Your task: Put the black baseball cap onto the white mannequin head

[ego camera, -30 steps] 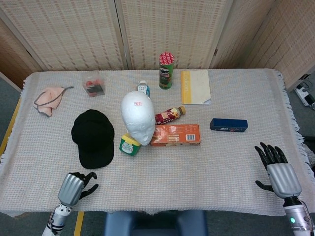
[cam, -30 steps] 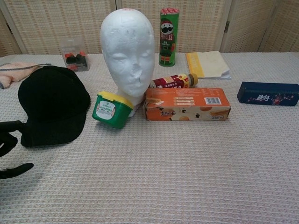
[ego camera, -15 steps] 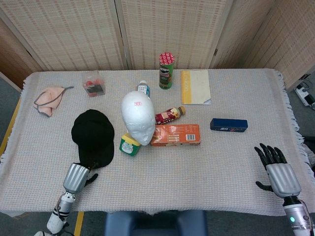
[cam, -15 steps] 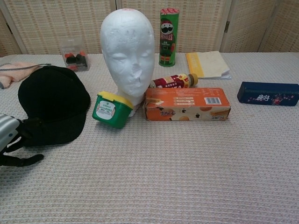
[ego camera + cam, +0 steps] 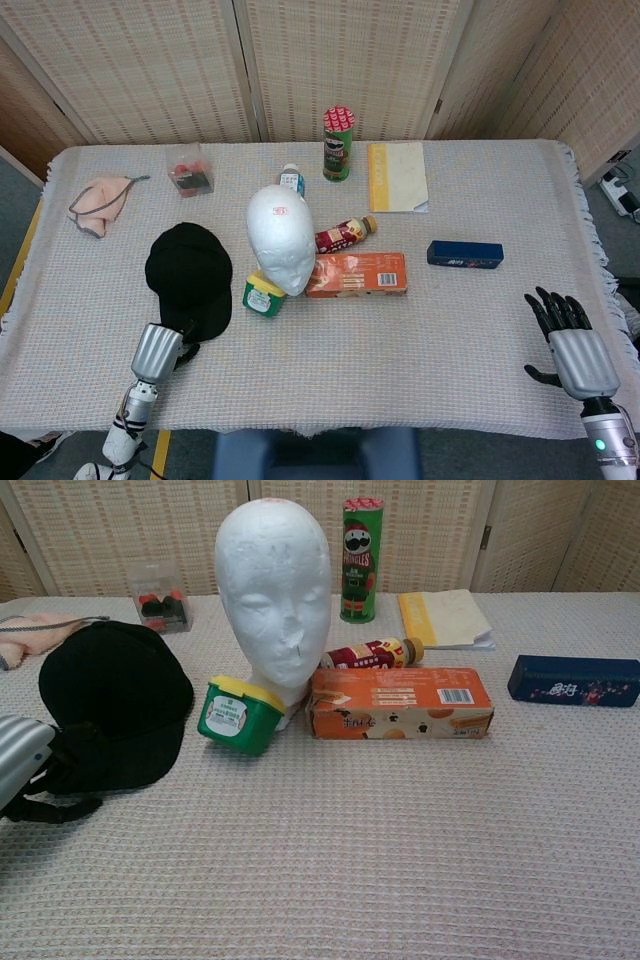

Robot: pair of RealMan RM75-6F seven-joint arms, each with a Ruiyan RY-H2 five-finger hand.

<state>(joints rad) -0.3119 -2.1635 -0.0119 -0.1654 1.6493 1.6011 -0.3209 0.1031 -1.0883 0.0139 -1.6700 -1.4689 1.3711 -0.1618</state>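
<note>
The black baseball cap (image 5: 188,272) (image 5: 115,695) lies flat on the table, left of the white mannequin head (image 5: 280,235) (image 5: 272,590), which stands upright. My left hand (image 5: 160,349) (image 5: 25,765) is at the near edge of the cap's brim. Its dark fingers reach over the brim, and the thumb lies on the cloth just in front, apart from them. The cap is not lifted. My right hand (image 5: 578,355) hovers above the table's near right corner with its fingers spread and nothing in it. The chest view does not show it.
A green tub with a yellow lid (image 5: 263,295) (image 5: 238,715) and an orange box (image 5: 357,274) stand against the head's base, with a bottle (image 5: 345,234) behind them. Further off are a Pringles can (image 5: 338,143), a yellow book (image 5: 397,176), a blue box (image 5: 465,253), a pink cloth (image 5: 98,200) and a clear box (image 5: 191,170).
My left hand has moved forward from the table's near edge up to the cap's brim, and its fingers now overlap it. The right hand has moved slightly to the right.
</note>
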